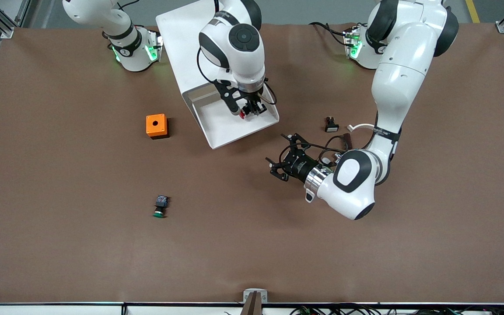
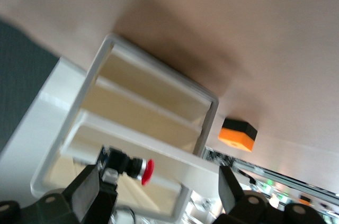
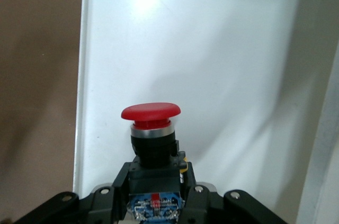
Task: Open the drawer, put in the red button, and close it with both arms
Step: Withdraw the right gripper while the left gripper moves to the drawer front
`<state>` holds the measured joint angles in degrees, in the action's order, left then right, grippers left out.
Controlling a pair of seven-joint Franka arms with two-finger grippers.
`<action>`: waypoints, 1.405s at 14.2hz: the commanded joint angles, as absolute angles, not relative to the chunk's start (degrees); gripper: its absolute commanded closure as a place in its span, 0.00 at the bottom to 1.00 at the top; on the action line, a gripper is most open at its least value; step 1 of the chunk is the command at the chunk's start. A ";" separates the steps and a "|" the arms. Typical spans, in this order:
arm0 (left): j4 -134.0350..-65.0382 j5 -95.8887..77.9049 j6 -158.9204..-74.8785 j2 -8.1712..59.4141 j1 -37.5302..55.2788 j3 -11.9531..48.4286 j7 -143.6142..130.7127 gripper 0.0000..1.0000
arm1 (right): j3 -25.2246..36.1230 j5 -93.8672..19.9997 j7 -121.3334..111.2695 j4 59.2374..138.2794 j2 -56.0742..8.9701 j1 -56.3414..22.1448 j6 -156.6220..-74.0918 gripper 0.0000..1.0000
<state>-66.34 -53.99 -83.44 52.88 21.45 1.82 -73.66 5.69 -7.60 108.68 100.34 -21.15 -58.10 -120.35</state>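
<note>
1. Holding the red button [image 3: 151, 112] by its block body in the right gripper [image 1: 248, 109], jaws clamped on it, over the open drawer [image 1: 217, 129].
2. Hovering the left gripper [image 1: 283, 157] high over the table [image 1: 59, 218] near the drawer's front, jaws spread wide and empty.
3. Judging the button light, rigid and slick-capped; gripping the squared body likely suiting best.

The right arm's black two-finger gripper [image 1: 249, 109] is covering part of the shallow white pulled-out drawer [image 1: 217, 131] and most of the small red-capped push-button [image 1: 243, 115]. The white boxy cabinet [image 1: 182, 43] is being cut off by the front view's top edge and partly hidden by the right arm. The left wrist view is blurring.
</note>
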 commanded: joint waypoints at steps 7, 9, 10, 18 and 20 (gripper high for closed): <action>-67.15 -29.48 -106.94 43.78 29.87 0.09 -57.39 0.01 | 6.77 -6.24 110.13 100.37 -21.97 -58.01 -120.06 0.00; -67.24 -20.17 -110.81 43.24 32.68 0.17 -57.30 0.01 | 7.12 -6.07 109.25 98.98 -21.71 -57.75 -119.10 0.00; -67.41 -15.69 -111.96 43.24 33.83 0.26 -57.22 0.01 | 7.38 -5.63 108.38 97.31 -21.71 -56.87 -117.44 0.00; -69.43 -5.54 -116.19 42.63 37.44 0.88 -58.62 0.00 | 8.17 -5.36 69.49 86.75 -18.20 -43.09 -101.00 0.00; -69.52 -5.54 -116.46 42.63 37.35 1.05 -59.06 0.00 | 8.35 -5.27 56.58 86.75 -16.09 -37.56 -98.10 0.00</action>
